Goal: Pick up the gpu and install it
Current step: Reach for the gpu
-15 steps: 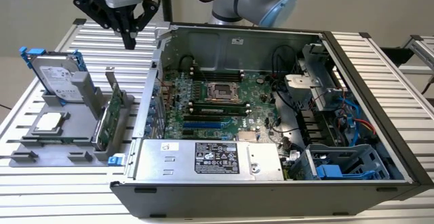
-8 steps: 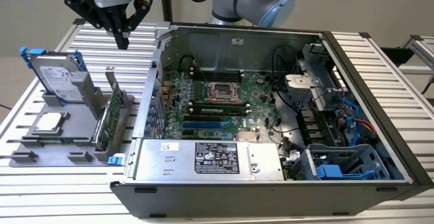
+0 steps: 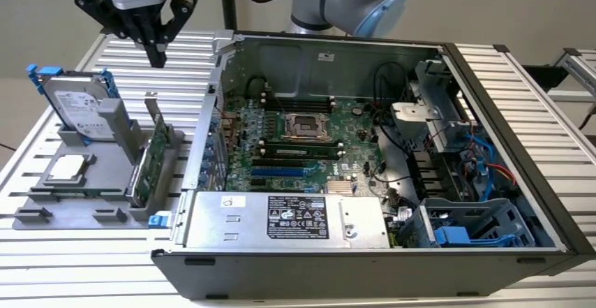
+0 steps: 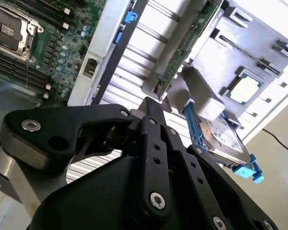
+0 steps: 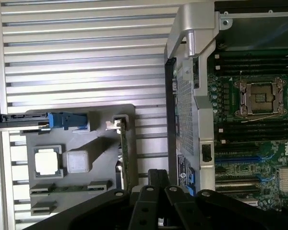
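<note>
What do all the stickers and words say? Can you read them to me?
White label on the hard drive: too small to read.
Big label on the power supply: too small to read.
Little sticker beside it: too small to read.
Sticker on the computer case back wall: blurred.
So only the "DELL" on the motherboard can be quoted.

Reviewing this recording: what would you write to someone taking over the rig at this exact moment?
Gripper: shut, empty, hanging above the grey holder near the gpu, touching nothing.
Gpu: standing on edge in the holder, outside the open computer case.
Done: nothing visible; gpu not gripped.
Left: the pick-up and the install in the case.
</note>
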Controlling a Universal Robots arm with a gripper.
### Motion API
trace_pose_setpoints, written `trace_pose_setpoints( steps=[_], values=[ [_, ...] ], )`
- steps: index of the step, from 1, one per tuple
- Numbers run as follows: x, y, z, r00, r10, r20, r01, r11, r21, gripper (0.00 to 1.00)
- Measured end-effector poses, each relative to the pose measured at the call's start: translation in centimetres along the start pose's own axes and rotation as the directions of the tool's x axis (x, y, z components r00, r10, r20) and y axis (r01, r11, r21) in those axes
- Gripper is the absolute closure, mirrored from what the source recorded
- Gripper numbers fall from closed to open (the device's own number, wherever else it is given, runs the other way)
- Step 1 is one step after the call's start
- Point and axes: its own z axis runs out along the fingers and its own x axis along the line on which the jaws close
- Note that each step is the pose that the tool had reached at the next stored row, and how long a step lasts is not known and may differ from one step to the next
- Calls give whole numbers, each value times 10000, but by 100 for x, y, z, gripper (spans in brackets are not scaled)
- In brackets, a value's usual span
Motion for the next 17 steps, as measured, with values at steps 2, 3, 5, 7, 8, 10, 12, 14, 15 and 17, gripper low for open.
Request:
trace_pose_setpoints(
  steps=[2,3,5,7,8,10,12,14,15,17],
  values=[
    [33,-2,-1,10000,0,-1,0,10000,1,100],
    [50,-3,-1,10000,0,0,0,10000,0,100],
    [83,-6,-2,10000,0,0,0,10000,0,100],
    [115,-8,-3,10000,0,0,0,10000,0,100],
    [131,-9,-3,10000,-1,0,1,10000,0,100],
    [163,-12,-4,10000,0,0,0,10000,0,100],
    [194,-14,-5,10000,0,-1,0,10000,0,100],
    [225,-16,-5,10000,0,0,0,10000,0,100],
    [240,-17,-6,10000,0,0,0,10000,1,100],
    [269,-19,-6,10000,0,-1,0,10000,0,100]
  ],
)
